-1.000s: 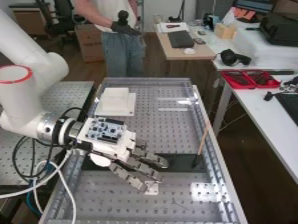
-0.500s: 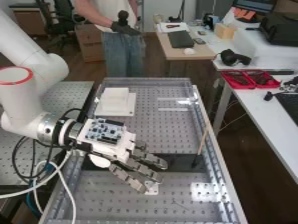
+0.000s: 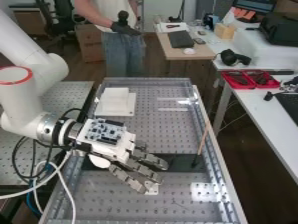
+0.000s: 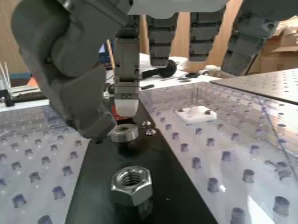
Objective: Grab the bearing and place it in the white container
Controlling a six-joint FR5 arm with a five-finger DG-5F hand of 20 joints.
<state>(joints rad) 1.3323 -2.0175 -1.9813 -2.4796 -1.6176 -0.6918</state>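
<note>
The wrist view reveals bearing (image 4: 124, 133) and hex nut (image 4: 132, 185) on a black plate (image 4: 171, 197) — robot hand (image 3: 118, 150) partly curled.

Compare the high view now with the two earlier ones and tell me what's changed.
Nothing has visibly changed. The hand is where it was, fingers over the black strip, and the white piece and thin stick lie as before.

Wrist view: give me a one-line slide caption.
Partly curled hand close by the metal bearing, a hex nut nearer the camera on the black strip.
</note>
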